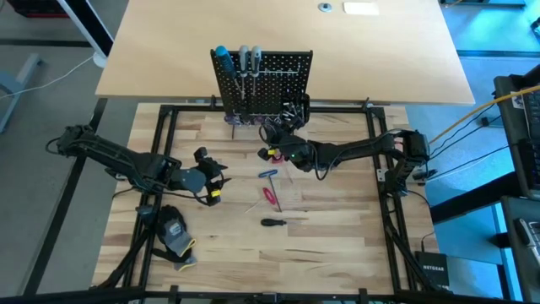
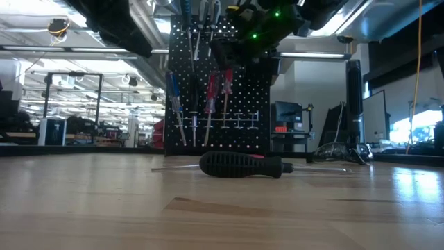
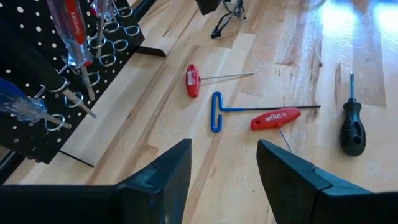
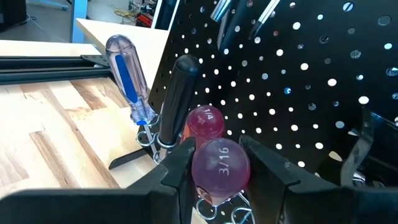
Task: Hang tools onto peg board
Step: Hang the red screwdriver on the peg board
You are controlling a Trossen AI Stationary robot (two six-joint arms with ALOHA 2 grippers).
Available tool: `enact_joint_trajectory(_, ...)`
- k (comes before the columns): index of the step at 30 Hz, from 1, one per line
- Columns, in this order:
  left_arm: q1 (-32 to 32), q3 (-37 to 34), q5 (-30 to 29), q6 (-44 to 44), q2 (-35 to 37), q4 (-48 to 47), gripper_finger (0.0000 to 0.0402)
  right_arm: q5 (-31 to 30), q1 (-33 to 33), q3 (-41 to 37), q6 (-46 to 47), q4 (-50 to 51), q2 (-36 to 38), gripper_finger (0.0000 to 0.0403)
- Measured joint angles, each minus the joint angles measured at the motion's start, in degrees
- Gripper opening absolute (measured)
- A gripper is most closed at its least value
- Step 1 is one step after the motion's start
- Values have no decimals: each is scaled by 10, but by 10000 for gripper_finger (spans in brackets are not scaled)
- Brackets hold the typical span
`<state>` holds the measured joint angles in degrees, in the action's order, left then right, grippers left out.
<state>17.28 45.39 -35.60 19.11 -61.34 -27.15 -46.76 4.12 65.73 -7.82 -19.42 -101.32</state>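
Butcher-block table [image 1: 337,253] carries peg board [image 1: 263,83], black-handled screwdriver [image 1: 272,222], red T-key [image 1: 270,196], blue T-key [image 1: 267,174], black-and-yellow glove [image 1: 175,233].

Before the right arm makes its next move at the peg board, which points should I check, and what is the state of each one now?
1. Right pincer closed on the red 3/16 handle: ok, the fingers sit on both sides of it.
2. Handle lined up with a wire ring of the peg board: cannot tell; the rings below are mostly hidden.
3. Neighbouring tools clear: not ok; a second red handle and a black handle stand right beside it.
4. Left pincer out of the way: ok, open and empty, over the table away from the board.
5. Tools waiting on the table: ok; blue T-key, two red T-keys and black screwdriver lie free.
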Motion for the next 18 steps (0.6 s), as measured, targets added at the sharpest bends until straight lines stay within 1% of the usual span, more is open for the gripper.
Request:
enact_joint_trajectory(9,0,0,0,-4,0,13,170,9,1,45,3,67,0,106)
enact_joint_trajectory(14,0,0,0,-4,0,13,170,14,1,77,22,130,0,107)
enact_joint_trajectory(18,0,0,0,-4,0,13,170,15,1,83,24,141,0,107)
